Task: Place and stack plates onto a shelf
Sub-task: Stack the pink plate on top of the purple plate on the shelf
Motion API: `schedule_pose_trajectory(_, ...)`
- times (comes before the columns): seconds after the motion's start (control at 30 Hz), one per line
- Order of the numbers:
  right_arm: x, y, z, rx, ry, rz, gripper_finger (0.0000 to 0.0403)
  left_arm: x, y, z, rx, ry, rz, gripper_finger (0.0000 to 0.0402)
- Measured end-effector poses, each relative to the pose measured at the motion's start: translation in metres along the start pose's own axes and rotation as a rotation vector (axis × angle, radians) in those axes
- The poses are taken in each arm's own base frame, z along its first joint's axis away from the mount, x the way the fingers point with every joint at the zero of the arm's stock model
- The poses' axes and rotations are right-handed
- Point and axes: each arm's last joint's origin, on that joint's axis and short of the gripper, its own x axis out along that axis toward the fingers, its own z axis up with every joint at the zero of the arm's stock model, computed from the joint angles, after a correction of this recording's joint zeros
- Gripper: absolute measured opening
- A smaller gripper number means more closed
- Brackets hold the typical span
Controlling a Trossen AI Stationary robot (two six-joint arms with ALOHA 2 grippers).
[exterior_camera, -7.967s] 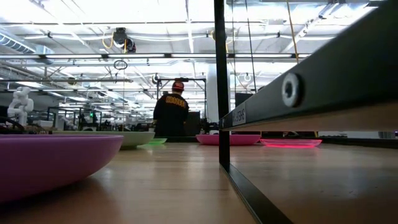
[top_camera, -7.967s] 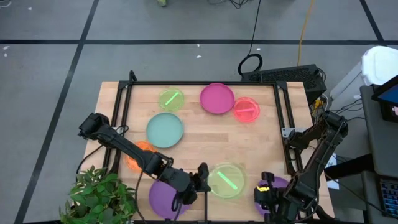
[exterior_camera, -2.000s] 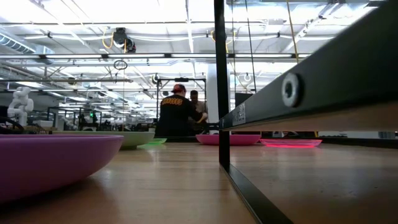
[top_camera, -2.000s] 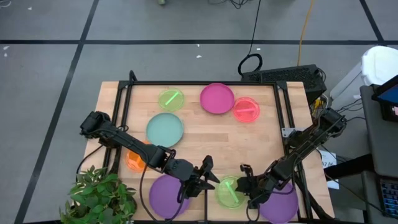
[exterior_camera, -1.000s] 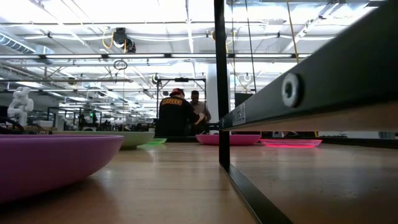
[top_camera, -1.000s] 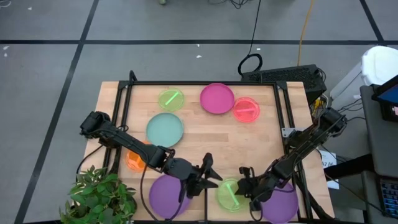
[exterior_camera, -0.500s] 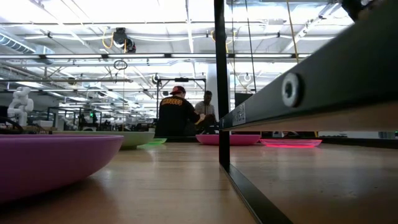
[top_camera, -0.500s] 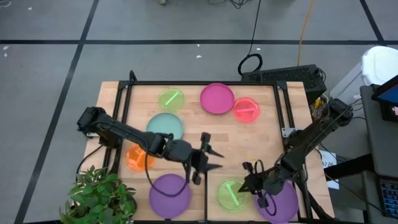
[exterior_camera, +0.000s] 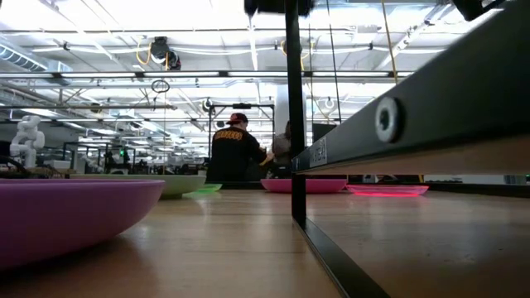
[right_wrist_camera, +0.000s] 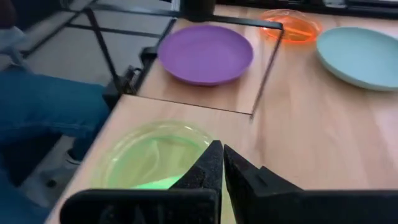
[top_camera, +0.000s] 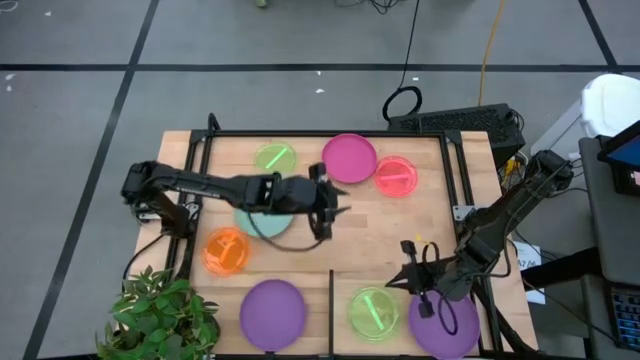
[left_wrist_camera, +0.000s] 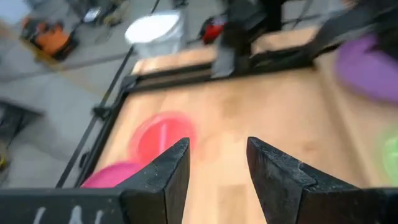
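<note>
My left gripper [top_camera: 338, 200] is open above the middle of the table, by the pale teal plate [top_camera: 262, 215], whose middle the arm hides. Its wrist view looks past the open fingers [left_wrist_camera: 214, 165] at the red-pink plate [left_wrist_camera: 163, 134] and the magenta plate [left_wrist_camera: 111, 175]. My right gripper [top_camera: 405, 278] is shut just beyond the far rim of the large translucent green plate [top_camera: 373, 311]; its wrist view looks down at that plate [right_wrist_camera: 152, 158]. A purple plate [top_camera: 273, 313] lies flat across the thin black divider bar [top_camera: 331, 308] from it. A second purple plate [top_camera: 447, 326] lies partly under the right arm.
A small green plate [top_camera: 277, 158], the magenta plate [top_camera: 349, 158] and the red-pink plate [top_camera: 397, 176] lie along the far edge; an orange plate [top_camera: 226, 250] lies at the left. A black frame [top_camera: 330, 133] edges the table. A potted plant [top_camera: 160, 315] stands near left. People stand in the room beyond [exterior_camera: 236, 153].
My left gripper has risen from beside the near purple plate and swung toward the far edge, now over the middle of the table by the teal plate. My right gripper has moved a little toward the far left, to the green plate's far rim. The large green plate and the purple plate under the right arm have shifted a little toward the near edge.
</note>
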Motion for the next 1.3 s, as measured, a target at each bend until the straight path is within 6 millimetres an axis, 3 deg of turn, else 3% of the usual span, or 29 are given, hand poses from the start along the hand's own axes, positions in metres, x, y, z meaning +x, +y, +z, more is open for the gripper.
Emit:
schedule_pose_trajectory(0.37,-0.001,-0.006,-0.009,-0.008,0.061,-0.113,0.0000,0.007,0.034,-0.028,-0.031,0.235,0.053,0.0165)
schedule_pose_trajectory(0.63,-0.001,-0.010,-0.011,-0.032,0.060,-0.196,0.0000,0.007,0.037,-0.032,-0.093,0.266,0.051,0.0165)
schedule_pose_trajectory(0.77,-0.001,-0.010,-0.011,-0.021,0.060,-0.192,0.0000,0.008,0.033,-0.036,-0.140,0.266,0.004,0.0165)
schedule_pose_trajectory(1.07,0.001,-0.013,-0.007,0.069,0.023,-0.208,0.0000,0.017,0.009,-0.073,-0.150,0.354,-0.030,0.0165)
schedule_pose_trajectory(1.3,0.001,-0.027,-0.013,0.236,0.014,-0.392,0.0000,0.012,-0.014,-0.071,-0.133,0.349,-0.069,0.0165)
